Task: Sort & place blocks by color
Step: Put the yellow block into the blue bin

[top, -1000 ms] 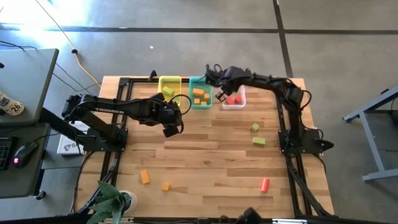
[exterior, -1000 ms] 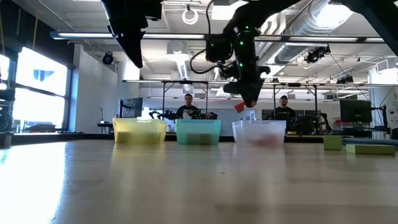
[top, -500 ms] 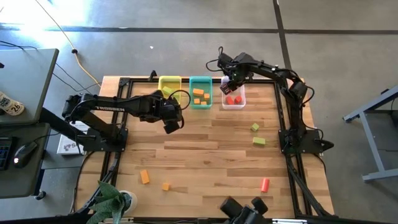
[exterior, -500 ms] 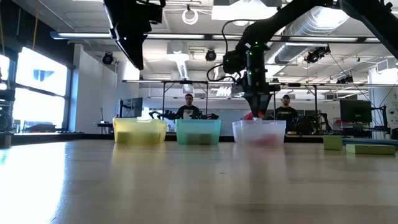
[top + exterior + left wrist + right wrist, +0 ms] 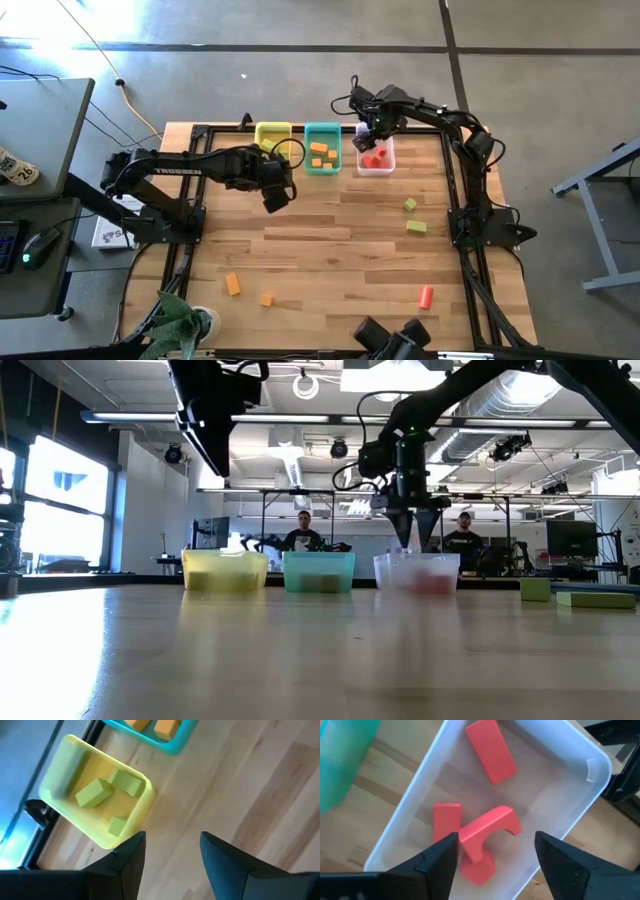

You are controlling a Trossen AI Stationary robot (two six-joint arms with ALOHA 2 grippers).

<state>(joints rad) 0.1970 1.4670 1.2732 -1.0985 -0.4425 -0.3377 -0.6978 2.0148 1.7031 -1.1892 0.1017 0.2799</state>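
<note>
Right hand point(image 5: 492, 851) open — over clear bin point(image 5: 580, 810)

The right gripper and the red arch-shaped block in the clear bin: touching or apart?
Apart. The right wrist view shows the right gripper open, its fingers either side of the red arch-shaped block, with gaps.

**Three bins in a row along the back of the desk**

Left to right, side by side: yellow plastic bin point(image 5: 273, 127), teal plastic bin point(image 5: 322, 127), clear plastic bin point(image 5: 376, 169). Inside, in that order: light green blocks point(image 5: 93, 792), orange blocks point(image 5: 320, 152), red blocks point(image 5: 490, 751). Loose on the wooden desk point(image 5: 330, 250): two green pieces point(image 5: 417, 227) at right, two orange pieces point(image 5: 233, 285) front left, one red piece point(image 5: 426, 296) front right.
</note>
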